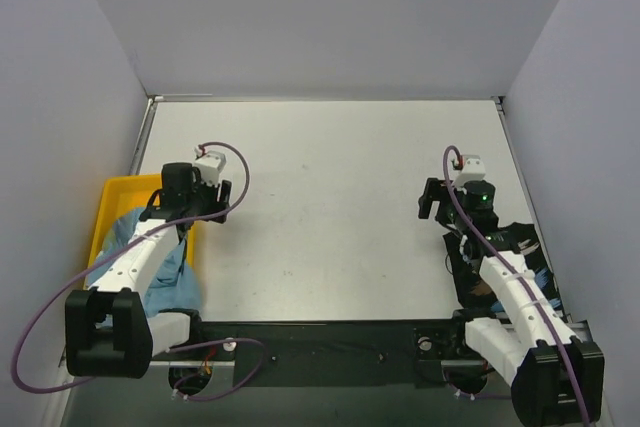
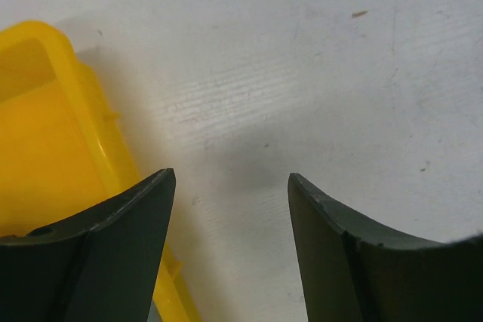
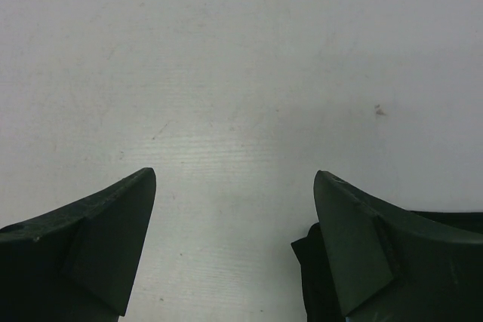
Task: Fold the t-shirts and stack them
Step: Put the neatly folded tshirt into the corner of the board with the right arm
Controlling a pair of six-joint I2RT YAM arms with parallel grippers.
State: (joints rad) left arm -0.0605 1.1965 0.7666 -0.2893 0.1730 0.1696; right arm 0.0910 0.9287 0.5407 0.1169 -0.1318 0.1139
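A light blue t-shirt [image 1: 160, 272] lies bunched in and over the near end of the yellow tray [image 1: 112, 203], under my left arm. My left gripper [image 1: 222, 199] hovers just right of the tray. In the left wrist view it [image 2: 231, 177] is open, with only bare table between its fingers. A black t-shirt [image 1: 518, 237] lies crumpled at the right edge beneath my right arm. My right gripper [image 1: 430, 199] sits left of it, and in the right wrist view it [image 3: 235, 174] is open and empty. An edge of the black cloth [image 3: 308, 277] shows beside the right finger.
The yellow tray's rim [image 2: 72, 88] runs close by my left gripper's left finger. Grey walls enclose the white table [image 1: 330, 197] on the left, far and right sides. Both arm bases and a dark bar span the near edge.
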